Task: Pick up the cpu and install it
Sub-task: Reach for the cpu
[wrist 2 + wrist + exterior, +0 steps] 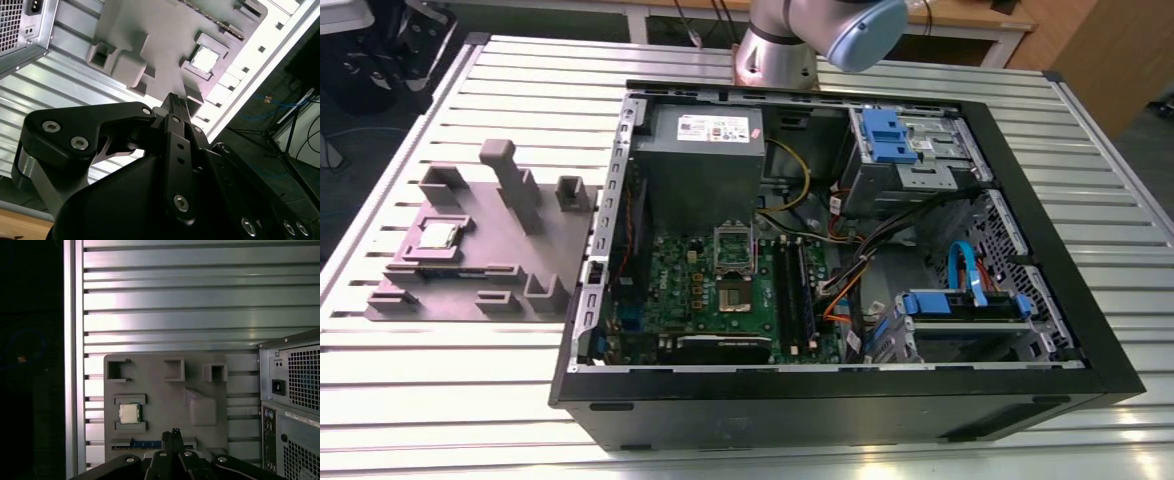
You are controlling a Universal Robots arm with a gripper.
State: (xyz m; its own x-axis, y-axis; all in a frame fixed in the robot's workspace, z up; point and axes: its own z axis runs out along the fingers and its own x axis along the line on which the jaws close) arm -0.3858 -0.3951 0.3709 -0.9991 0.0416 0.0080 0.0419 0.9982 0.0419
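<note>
Hovering above the counter [520, 70] with fingers [176, 107] pressed together, gripping nothing; looking down at the cpu [128, 413] lying in a recess of the grey fixture [500, 250], beside the open computer case [854, 412].

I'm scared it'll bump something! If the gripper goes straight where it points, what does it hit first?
The gripper would probably meet the grey holder block, beside the cpu; depth is unclear.

The cpu [438, 236] lies on the fixture block [507, 265], to the exterior view's left of the computer case [854, 390].
</note>
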